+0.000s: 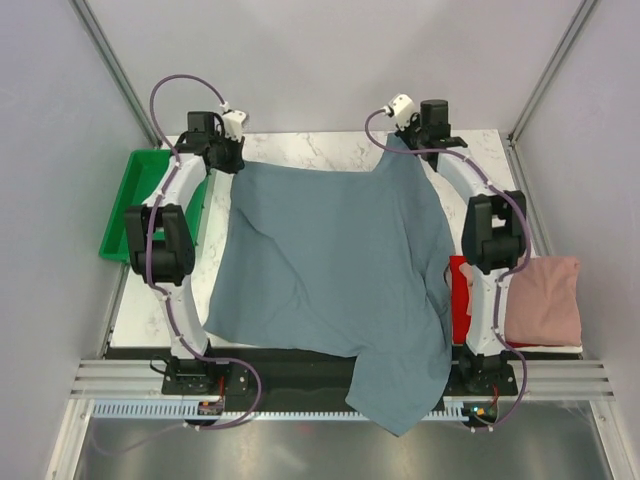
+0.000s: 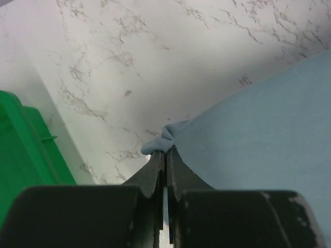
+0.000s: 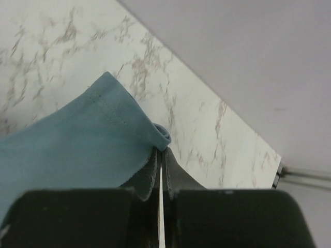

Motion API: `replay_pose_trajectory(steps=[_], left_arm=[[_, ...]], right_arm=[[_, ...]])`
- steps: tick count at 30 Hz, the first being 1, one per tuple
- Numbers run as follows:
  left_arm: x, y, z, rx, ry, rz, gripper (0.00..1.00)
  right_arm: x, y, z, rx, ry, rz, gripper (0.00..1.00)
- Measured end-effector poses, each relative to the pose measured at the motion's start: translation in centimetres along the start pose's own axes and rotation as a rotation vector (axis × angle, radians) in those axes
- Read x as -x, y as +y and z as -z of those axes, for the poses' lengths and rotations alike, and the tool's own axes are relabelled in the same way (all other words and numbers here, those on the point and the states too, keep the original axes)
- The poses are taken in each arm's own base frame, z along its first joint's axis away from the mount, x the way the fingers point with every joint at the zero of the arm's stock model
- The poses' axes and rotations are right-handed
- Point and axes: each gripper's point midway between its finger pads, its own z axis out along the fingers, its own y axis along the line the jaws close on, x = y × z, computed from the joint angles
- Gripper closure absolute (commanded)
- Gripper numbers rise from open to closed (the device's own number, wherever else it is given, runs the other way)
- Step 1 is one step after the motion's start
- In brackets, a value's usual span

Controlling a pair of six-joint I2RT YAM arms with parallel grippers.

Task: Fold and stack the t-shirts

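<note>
While pinched at both far corners, the slate blue-grey t-shirt (image 1: 340, 260) lies spread over the counter (image 1: 300, 145), one sleeve hanging off at 5 o'clock. The left claw (image 2: 165, 155) is clamped on the 11 o'clock corner, the right claw (image 3: 161, 155) on the 1 o'clock one. Flattening seems the step in hand; folding next would need both corners carried evenly toward 6. The pink t-shirt (image 1: 545, 298) and red tray lie at 3; the green tray (image 1: 135, 200) at 9 shows nothing inside.
</note>
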Motion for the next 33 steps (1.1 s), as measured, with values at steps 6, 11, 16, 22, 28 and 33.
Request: replay_pose_trajectory(steps=[6, 11, 16, 22, 28, 33], left_arm=[[5.0, 2.9, -1.5, 0.070, -0.085, -0.019, 0.98], [7.7, 4.9, -2.7, 0.121, -0.133, -0.035, 0.97], [8.3, 6.2, -4.6, 0.152, -0.147, -0.036, 0.95], [8.2, 7.1, -6.3, 0.171, -0.154, -0.030, 0.92], [8.3, 7.0, -6.4, 0.165, -0.164, -0.020, 0.93], [7.8, 6.8, -6.7, 0.156, -0.162, -0.020, 0.97]], right_arm=[[2.4, -2.9, -6.6, -0.097, -0.079, 0.008, 1.00], [4.1, -4.7, -9.9, -0.207, -0.168, 0.062, 1.00], [4.2, -4.9, -12.1, -0.288, -0.216, 0.104, 1.00], [4.9, -4.6, -13.1, -0.334, -0.252, 0.118, 1.00], [4.1, -3.7, -11.8, -0.316, -0.213, 0.129, 1.00], [4.0, -4.0, -9.4, -0.317, -0.175, 0.142, 1.00]])
